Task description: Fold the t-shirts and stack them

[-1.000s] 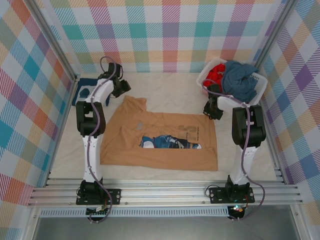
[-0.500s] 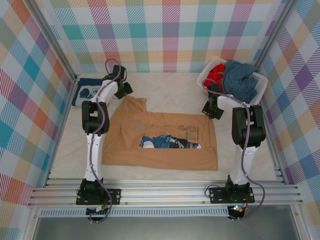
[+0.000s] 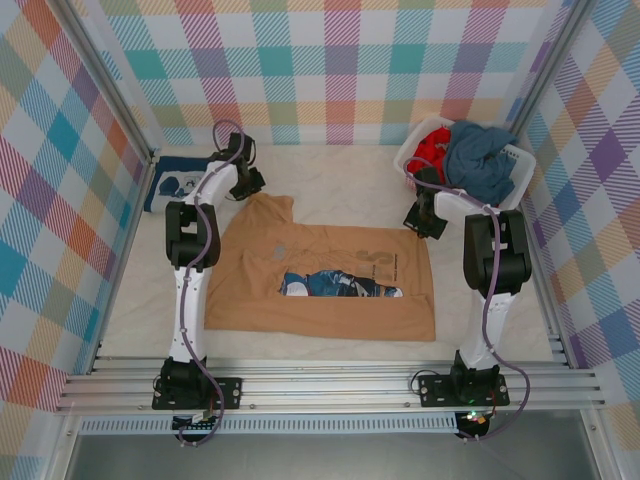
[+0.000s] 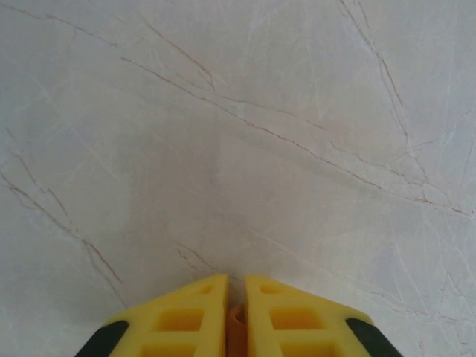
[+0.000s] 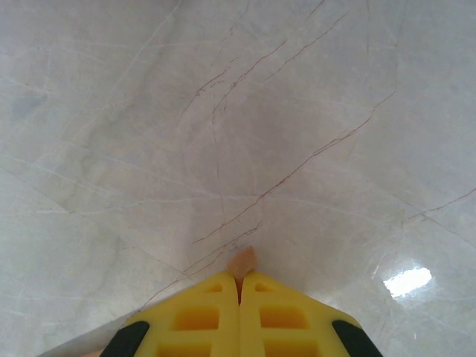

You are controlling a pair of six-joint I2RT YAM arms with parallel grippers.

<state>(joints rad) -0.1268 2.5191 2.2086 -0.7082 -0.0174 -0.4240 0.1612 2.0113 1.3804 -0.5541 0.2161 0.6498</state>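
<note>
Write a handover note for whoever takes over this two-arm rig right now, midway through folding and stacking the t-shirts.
Grippers: the left gripper is shut on the far edge of the tan t-shirt, left side; the right gripper is shut on its far right corner.
Things: the tan t-shirt lies spread on the table between the arms. The navy t-shirt lies folded at far left. The red t-shirt and grey-blue t-shirt are heaped in the white basket, far right.
Done: navy one folded; tan one gripped.
Left: fold the tan one, stack it, then do the two in the basket.
</note>
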